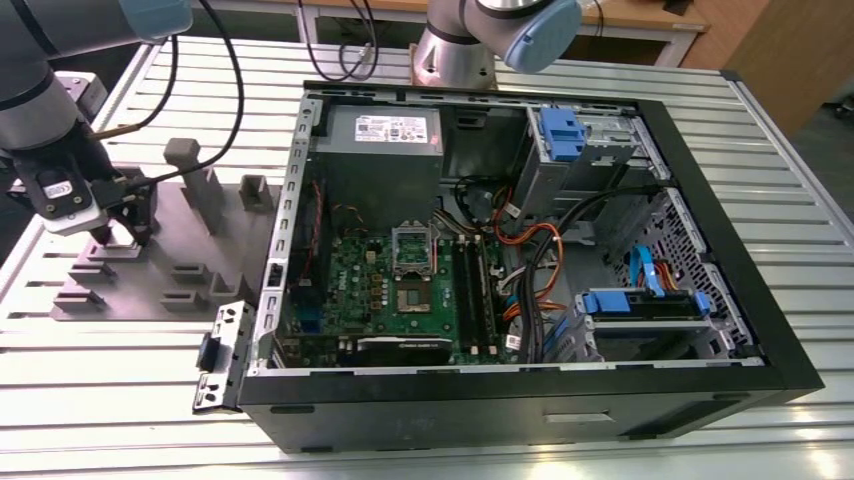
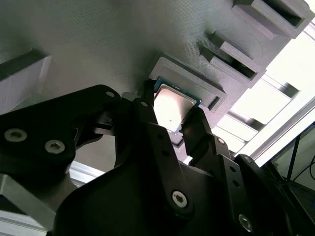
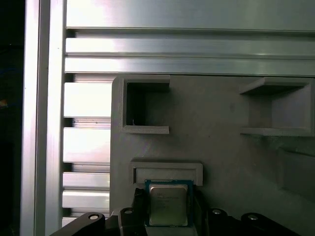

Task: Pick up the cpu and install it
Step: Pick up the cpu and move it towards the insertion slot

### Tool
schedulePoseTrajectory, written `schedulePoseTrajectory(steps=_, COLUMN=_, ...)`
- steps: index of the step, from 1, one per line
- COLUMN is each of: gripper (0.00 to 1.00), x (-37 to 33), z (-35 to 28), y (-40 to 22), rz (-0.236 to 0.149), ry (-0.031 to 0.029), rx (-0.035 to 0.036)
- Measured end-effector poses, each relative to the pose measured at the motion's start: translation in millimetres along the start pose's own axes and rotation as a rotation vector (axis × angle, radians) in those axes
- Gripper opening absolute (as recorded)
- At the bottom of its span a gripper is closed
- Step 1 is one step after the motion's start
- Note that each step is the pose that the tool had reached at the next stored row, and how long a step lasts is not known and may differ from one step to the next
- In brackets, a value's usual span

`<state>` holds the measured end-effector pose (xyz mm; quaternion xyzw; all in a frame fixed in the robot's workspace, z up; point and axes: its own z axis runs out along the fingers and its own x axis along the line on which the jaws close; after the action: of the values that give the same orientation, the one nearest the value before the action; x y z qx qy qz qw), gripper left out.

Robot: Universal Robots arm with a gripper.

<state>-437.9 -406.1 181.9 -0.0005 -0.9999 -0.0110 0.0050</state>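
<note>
Grey plastic fixture (image 3: 221, 147) under the silver cpu (image 3: 168, 204), pincer (image 2: 173, 110) clenched on its sides, raised pocket wall (image 3: 166, 172) just beside

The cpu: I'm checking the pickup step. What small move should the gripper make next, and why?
Probably a short, straight lift. In both wrist views the gripper looks closed against opposite edges of the cpu, which sits level at its pocket in the grey fixture, so pulling sideways could snag the pocket's raised rim.

Cpu (image 2: 173, 105) satin metal top; fixture (image 3: 221, 147) matt grey plastic; table (image 3: 187, 49) shiny metal.
</note>
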Motion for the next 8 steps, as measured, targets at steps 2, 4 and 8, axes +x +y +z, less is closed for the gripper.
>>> schedulePoseTrajectory(steps=2, gripper=0.47, x=0.1, z=-0.6, y=0.0, rz=0.000, ry=0.0003, rx=0.0004)
schedulePoseTrajectory(steps=4, gripper=0.47, x=0.1, z=-1.9, y=0.1, rz=0.000, ry=0.0003, rx=0.0010)
schedulePoseTrajectory(steps=8, gripper=0.47, x=0.1, z=-5.2, y=0.2, rz=0.000, ry=0.0001, rx=0.0010)
